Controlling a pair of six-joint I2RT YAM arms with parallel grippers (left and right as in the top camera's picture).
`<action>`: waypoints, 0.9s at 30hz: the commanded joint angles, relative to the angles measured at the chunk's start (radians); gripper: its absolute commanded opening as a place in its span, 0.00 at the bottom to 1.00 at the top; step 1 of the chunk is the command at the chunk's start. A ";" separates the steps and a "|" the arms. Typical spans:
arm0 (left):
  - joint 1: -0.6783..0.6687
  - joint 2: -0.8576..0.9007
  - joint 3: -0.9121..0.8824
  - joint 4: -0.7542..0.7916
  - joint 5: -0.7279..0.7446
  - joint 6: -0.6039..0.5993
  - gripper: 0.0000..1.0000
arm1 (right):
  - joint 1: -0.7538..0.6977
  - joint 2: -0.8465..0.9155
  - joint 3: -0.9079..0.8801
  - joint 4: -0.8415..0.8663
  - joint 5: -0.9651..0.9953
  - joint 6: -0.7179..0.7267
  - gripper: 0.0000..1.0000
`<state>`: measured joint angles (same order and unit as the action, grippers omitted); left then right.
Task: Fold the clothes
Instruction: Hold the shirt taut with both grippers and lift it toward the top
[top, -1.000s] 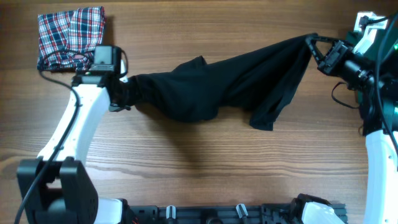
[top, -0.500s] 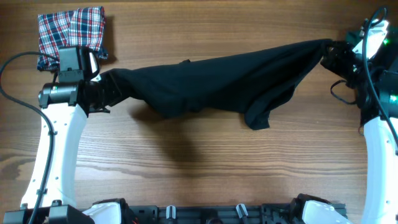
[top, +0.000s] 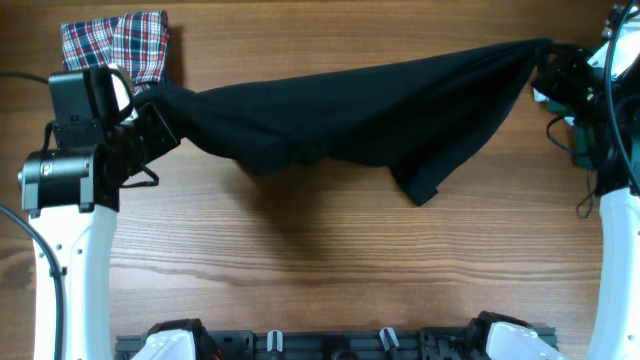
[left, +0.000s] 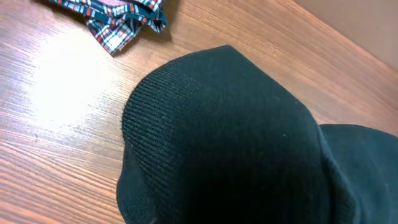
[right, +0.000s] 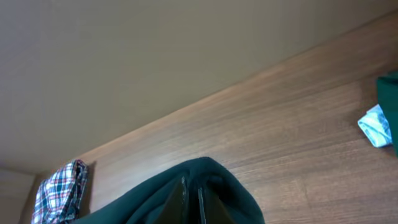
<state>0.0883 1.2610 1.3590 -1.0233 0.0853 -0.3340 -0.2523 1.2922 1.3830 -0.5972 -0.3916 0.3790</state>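
Both claws are clamped on the black shirt (top: 360, 115). The left claw (top: 158, 112) has one end, with its fingers buried under the cloth. The right claw (top: 545, 62) pinches the other end, fingers nearly together. The shirt hangs stretched between them over the worktop (top: 320, 270), one flap drooping. The plaid shirt (top: 115, 45) lies just behind the left claw. Versus half a second ago, the claws are further apart and the shirt's pulled straighter.
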 joint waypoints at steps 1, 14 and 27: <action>0.012 -0.033 0.017 -0.009 0.042 0.013 0.04 | -0.004 -0.021 0.024 0.005 0.006 -0.013 0.04; 0.012 -0.172 0.105 -0.038 0.041 0.013 0.04 | -0.004 -0.092 0.202 -0.111 0.006 -0.047 0.04; 0.012 -0.216 0.164 -0.089 0.050 0.013 0.04 | -0.004 -0.106 0.269 -0.158 0.000 -0.058 0.04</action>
<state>0.0883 1.0660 1.4673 -1.0996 0.1261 -0.3340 -0.2523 1.2095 1.6184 -0.7547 -0.3916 0.3378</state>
